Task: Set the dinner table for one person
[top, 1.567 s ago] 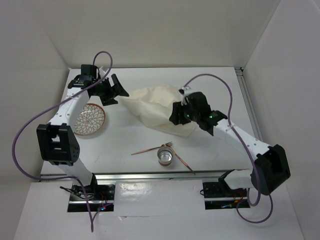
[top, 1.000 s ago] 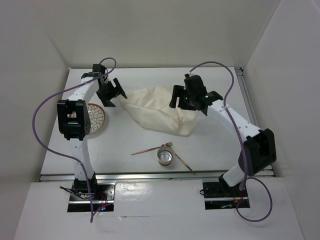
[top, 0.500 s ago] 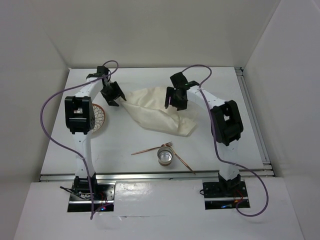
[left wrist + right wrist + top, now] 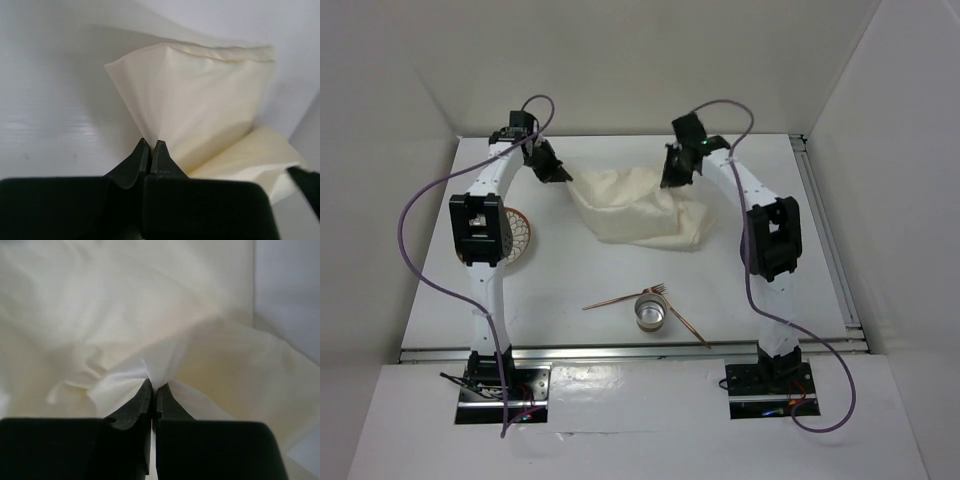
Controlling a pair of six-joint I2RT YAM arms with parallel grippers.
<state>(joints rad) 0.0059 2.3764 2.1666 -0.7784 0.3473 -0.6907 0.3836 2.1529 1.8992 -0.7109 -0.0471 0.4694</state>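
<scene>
Both arms stretch far forward, left gripper (image 4: 151, 144) and right gripper (image 4: 152, 385) each clamped on cloth (image 4: 635, 215).

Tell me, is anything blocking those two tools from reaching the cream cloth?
Nothing visible does: the left tool and the right tool each pinch the cloth directly, at its far side.

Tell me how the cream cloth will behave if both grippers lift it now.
Likely floppy: the cream cloth lies crumpled in folds, so it should sag between the left gripper and right gripper. Probably light; it looks thin where each gripper is shut on a pinch of it. A small pinch might slip free.
</scene>
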